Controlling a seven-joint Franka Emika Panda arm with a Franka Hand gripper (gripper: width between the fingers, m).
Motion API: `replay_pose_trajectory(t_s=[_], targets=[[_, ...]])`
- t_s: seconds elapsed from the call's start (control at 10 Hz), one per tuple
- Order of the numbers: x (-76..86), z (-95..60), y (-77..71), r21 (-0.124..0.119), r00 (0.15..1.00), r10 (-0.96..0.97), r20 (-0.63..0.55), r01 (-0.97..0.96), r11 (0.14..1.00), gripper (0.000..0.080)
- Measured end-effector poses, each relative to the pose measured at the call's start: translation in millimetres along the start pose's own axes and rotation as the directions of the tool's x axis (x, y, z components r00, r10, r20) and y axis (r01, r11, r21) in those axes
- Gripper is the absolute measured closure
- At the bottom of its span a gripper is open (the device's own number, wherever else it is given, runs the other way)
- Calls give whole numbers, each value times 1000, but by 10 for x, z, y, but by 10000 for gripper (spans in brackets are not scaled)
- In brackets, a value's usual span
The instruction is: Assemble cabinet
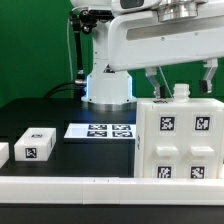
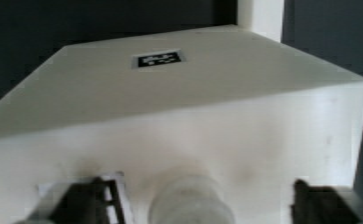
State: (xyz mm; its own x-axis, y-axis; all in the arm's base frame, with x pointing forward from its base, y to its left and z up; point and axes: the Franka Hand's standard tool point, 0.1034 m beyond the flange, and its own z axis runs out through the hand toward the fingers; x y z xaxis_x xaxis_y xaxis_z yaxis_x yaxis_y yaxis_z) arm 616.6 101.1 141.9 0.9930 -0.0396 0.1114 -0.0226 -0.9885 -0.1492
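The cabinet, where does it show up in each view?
Exterior view: the cabinet stands at the exterior view's right, under the tool.
Wrist view: the cabinet fills most of the picture.
Shared landmark: the open tool just above its top.

A black desk (image 1: 40, 115) is seen under even, soft light. Behind it the scene is closed off by a plain green backdrop (image 1: 35, 40); no window or floor can be made out. The desk's near edge is bounded by a white rail (image 1: 60, 186), and a dark strip (image 1: 100, 212) is shown beneath it.
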Motion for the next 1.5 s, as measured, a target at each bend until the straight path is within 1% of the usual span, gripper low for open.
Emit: replay_pose_trajectory(t_s=[0.1,0.2,0.5,0.6,0.8,0.9,1.0,1.4,1.5], targets=[[0,1,0,0,1000,0,0,0,1000,178],[-1,1,0,0,1000,0,0,0,1000,159],[-6,-16,10,-2,1000,0,7,1,1000,151],[-17,-132,65,-5,1000,-3,26,4,1000,151],[-19,-440,281,-15,1000,-13,22,13,1000,151],[-67,-536,381,-20,1000,-9,22,9,1000,151],[-80,-577,435,-23,1000,-2,18,3,1000,151],[-88,-543,419,-23,1000,-5,23,6,1000,151],[-107,-532,461,-24,1000,-20,23,21,1000,151]])
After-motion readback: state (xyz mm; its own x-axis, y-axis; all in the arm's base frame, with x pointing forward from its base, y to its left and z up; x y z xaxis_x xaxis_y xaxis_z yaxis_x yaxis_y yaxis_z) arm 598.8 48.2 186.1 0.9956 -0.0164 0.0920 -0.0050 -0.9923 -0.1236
